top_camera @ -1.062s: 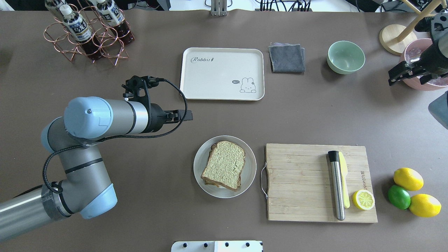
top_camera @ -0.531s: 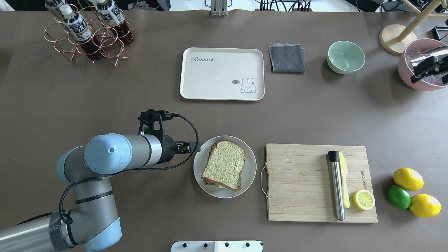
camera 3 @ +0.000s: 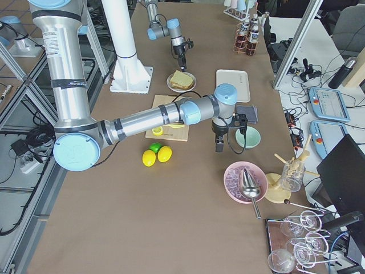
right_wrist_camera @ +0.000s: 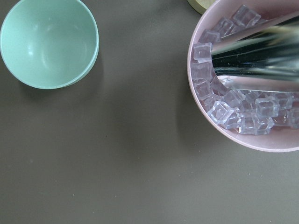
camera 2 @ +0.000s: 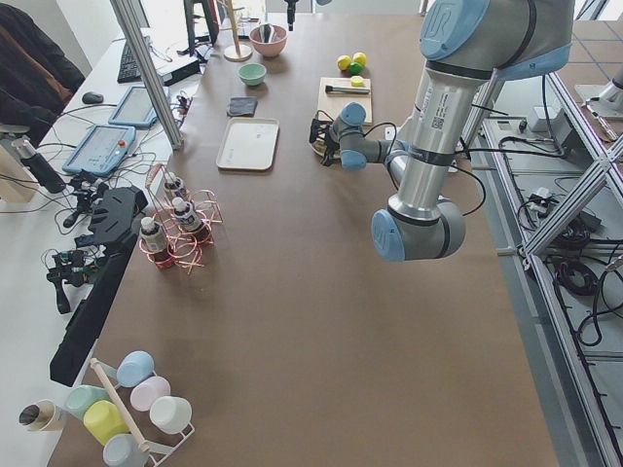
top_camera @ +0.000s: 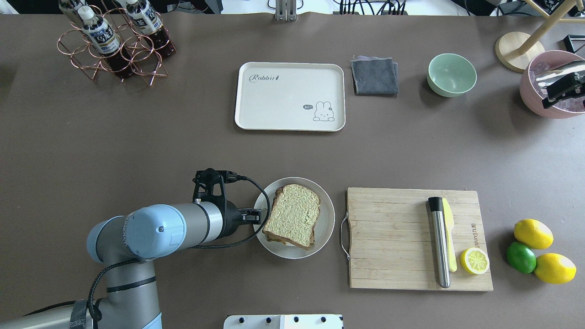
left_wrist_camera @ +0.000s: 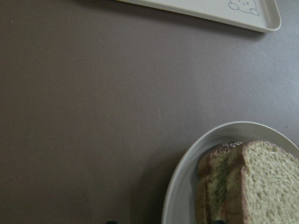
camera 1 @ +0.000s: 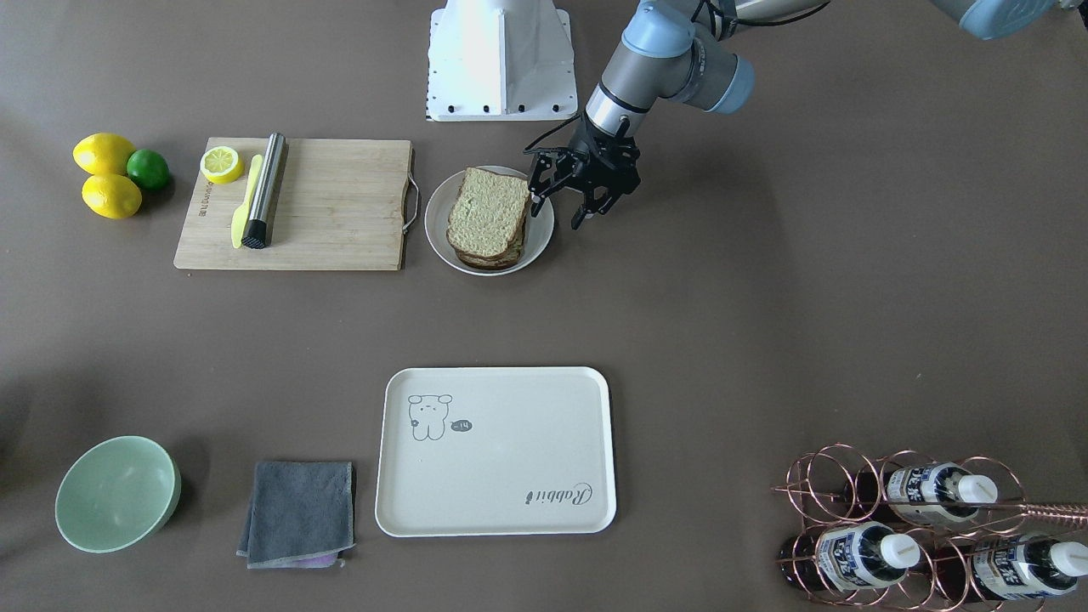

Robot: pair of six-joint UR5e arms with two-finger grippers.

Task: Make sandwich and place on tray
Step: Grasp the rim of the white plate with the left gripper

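Left end effector (camera 1: pixel 559 206): I see its fingers apart, just left of the sandwich (camera 1: pixel 487 212).
Right end effector (top_camera: pixel 555 93): I see its fingers wide apart, above the table near the pink bowl.

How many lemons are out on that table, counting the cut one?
3. Two whole lemons lie beside the lime, just off the cutting board's end; a cut half sits on the board's corner beside the yellow knife.

The table (top_camera: pixel 137 137) is covered in matt brown. The cutting board (top_camera: pixel 388 237) is made of slatted wood, the cylinder (top_camera: pixel 440 246) of brushed metal, the towel (top_camera: pixel 374 75) of grey cloth; the sandwich (top_camera: pixel 295 214) is topped with rough, porous bread.
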